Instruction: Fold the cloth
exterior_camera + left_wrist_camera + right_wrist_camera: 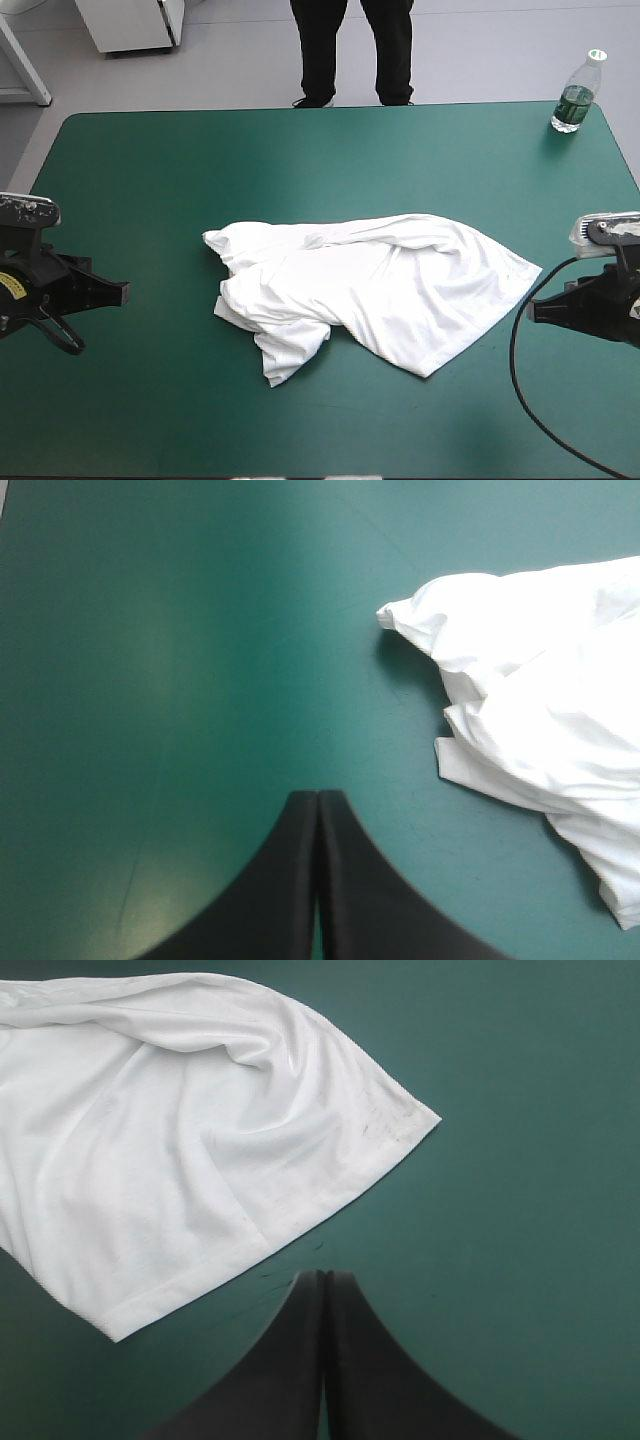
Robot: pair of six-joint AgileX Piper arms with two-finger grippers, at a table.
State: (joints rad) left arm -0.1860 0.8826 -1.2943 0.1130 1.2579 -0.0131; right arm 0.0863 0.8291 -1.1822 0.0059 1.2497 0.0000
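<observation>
The white, short-sleeved T-shirt point(370, 285) is being seen lying crumpled and only partly spread, near the middle of the teal-green-covered table point(300, 150). Its wider, flatter part is being fanned out toward the table's right edge, where it is being ended in a hemmed corner marked by faint dark smudges. Toward the table's left edge the fabric is being bunched into thick folds, and one rumpled flap is being trailed toward the table's near edge.

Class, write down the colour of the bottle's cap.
White cap on the bottle; high view shows it best.
</observation>
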